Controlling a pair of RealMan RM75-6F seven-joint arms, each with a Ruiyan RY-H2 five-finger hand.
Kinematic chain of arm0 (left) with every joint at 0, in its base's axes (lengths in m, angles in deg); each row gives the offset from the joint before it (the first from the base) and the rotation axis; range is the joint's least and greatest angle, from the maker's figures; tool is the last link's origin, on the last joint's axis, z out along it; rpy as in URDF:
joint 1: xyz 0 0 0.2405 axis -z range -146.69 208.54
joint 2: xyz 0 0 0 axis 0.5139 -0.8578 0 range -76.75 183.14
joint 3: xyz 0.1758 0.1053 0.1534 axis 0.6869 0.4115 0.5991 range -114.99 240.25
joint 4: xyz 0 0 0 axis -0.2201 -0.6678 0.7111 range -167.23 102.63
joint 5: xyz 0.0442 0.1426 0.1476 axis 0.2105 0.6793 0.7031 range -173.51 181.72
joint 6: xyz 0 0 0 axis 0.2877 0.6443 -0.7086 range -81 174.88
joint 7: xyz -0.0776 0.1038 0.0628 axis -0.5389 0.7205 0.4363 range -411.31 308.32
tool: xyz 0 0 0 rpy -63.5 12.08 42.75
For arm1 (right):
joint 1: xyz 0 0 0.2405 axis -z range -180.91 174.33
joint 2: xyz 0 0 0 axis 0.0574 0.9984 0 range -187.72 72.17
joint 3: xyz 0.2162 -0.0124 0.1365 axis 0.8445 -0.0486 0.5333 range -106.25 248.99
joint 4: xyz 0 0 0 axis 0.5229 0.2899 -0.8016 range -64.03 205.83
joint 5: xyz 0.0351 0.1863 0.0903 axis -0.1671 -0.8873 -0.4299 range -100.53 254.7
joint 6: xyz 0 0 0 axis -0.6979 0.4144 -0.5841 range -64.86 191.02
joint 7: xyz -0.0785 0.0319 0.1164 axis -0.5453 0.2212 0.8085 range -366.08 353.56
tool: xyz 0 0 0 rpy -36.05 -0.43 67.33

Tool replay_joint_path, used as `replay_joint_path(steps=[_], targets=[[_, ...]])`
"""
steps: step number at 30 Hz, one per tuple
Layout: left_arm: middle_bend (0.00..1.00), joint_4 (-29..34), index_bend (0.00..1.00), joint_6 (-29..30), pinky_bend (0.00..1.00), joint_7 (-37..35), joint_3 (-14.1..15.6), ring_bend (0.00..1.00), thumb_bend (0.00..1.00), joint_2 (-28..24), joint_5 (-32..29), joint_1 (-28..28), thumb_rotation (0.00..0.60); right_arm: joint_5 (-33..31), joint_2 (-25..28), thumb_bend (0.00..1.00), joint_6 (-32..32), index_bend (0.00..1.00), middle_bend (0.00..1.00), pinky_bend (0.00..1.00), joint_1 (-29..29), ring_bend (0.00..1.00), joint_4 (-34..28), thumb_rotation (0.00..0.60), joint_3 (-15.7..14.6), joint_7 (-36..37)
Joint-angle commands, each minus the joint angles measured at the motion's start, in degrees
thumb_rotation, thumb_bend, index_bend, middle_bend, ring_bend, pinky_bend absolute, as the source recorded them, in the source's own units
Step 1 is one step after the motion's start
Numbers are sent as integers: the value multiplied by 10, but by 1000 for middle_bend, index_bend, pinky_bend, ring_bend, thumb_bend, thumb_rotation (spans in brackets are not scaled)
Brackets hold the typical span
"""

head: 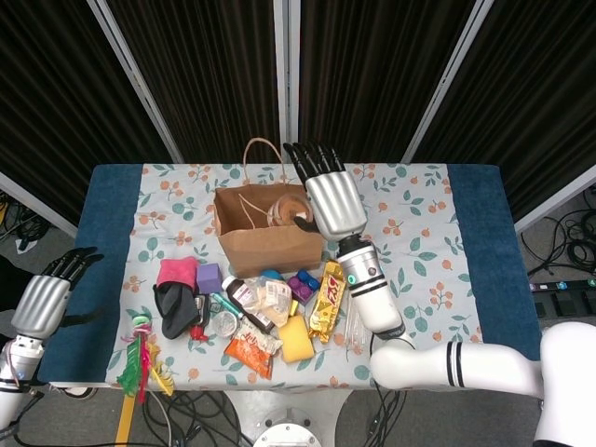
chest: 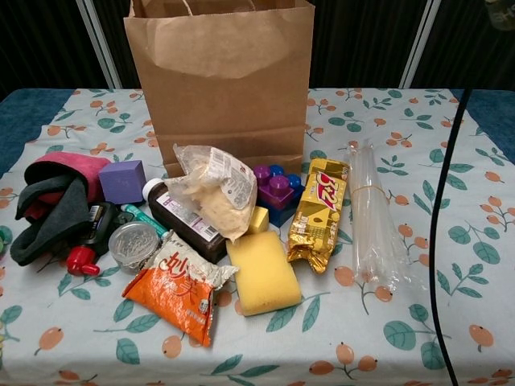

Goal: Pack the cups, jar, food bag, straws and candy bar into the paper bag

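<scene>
Right robot hand (head: 325,200) open over the bag (head: 268,230); cups (head: 287,210) just at its nine o'clock, inside; left robot hand (head: 45,296) open, idle.

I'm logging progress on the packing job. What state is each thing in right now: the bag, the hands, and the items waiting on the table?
Paper bag: upright, open at top.
Cup: inside the bag's mouth.
Right hand: over the bag, fingers spread, holding nothing.
Left hand: beside the table, holding nothing.
Candy bar: lying flat, unpacked.
Straws: bundled, lying flat, unpacked.
Food bag: sealed, resting on the bottle.
</scene>
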Motion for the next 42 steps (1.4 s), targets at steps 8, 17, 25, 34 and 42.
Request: replay_joint_path(steps=[8,17,25,34,42], targets=[[239,19,231,9,250,15,1,155,128,-7,5,-3,600,107,115,0,54,7,146,72,106,2,-116,600,-71,40],[239,28,231,7,250,24,0,155,127,-3,3,-3,600,251,244,0,-19,115,212,142,231,50,-111,600,-274,91],[238,25,231,13,250,27,1,155,128,3,6,-5,600,319,185,0,-58,151,226,144,261,60,-1,600,-321,139],[239,25,231,28,250,22,-4,155,127,-7,-5,-18,600,377,125,0,-96,152,220,145,227,60,-7,600,-289,127],[239,12,231,35,250,12,-5,155,127,-6,-10,-27,600,372,2,0,-103,161,199,142,199,52,16,600,-238,104]])
